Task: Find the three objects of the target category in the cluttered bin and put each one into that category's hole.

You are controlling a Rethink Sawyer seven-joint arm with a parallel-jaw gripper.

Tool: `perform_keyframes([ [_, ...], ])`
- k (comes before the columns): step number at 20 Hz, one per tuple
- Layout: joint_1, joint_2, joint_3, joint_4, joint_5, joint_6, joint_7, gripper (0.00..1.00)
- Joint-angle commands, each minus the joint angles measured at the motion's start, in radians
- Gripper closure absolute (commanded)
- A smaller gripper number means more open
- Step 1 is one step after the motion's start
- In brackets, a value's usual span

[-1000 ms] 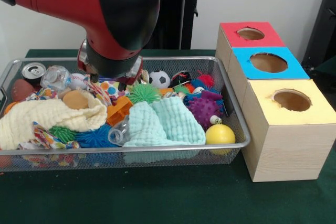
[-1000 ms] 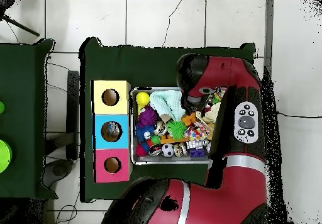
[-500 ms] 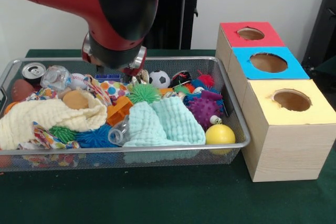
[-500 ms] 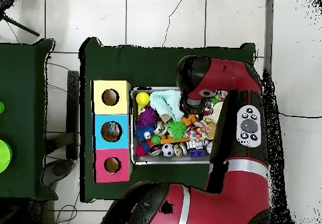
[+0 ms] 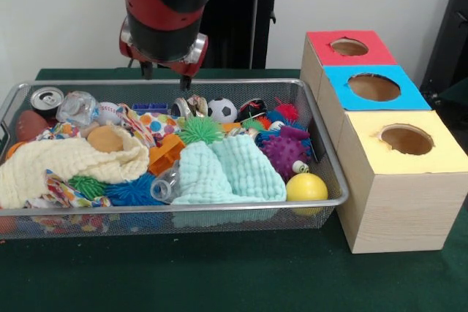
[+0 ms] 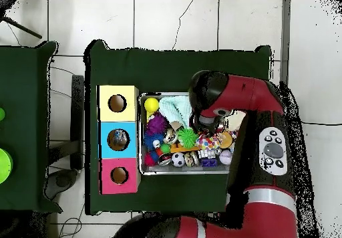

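Note:
My gripper hangs open and empty above the middle of the mesh bin. Its two dark fingertips stand apart over the toys. The bin holds a soccer ball, a baseball, a yellow ball, a purple spiky ball and a green spiky ball. To the right of the bin stands a row of boxes with holes: red, blue, yellow. Overhead, the arm covers the gripper and part of the bin.
A mint cloth and a cream cloth cover much of the bin's front. A drink can and a crushed clear bottle lie at the far left. An orange toy and a blue spiky ball sit mid-bin.
The gripper has risen a little higher over the toys mid-bin, with nothing in it. Nothing in the bin has visibly shifted.

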Motion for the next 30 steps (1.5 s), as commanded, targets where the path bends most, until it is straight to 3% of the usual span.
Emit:
perform_keyframes([
  [1, -0.032, -0.109, 0.048, 0.261, 0.078, -0.277, 0.135, 0.00],
  [12, -0.039, -0.180, 0.054, 0.375, 0.140, -0.406, 0.101, 0.00],
  [22, -0.103, -0.158, 0.122, 0.434, 0.219, -0.543, 0.056, 0.00],
  [30, -0.113, -0.133, 0.142, 0.448, 0.202, -0.607, 0.033, 0.00],
])
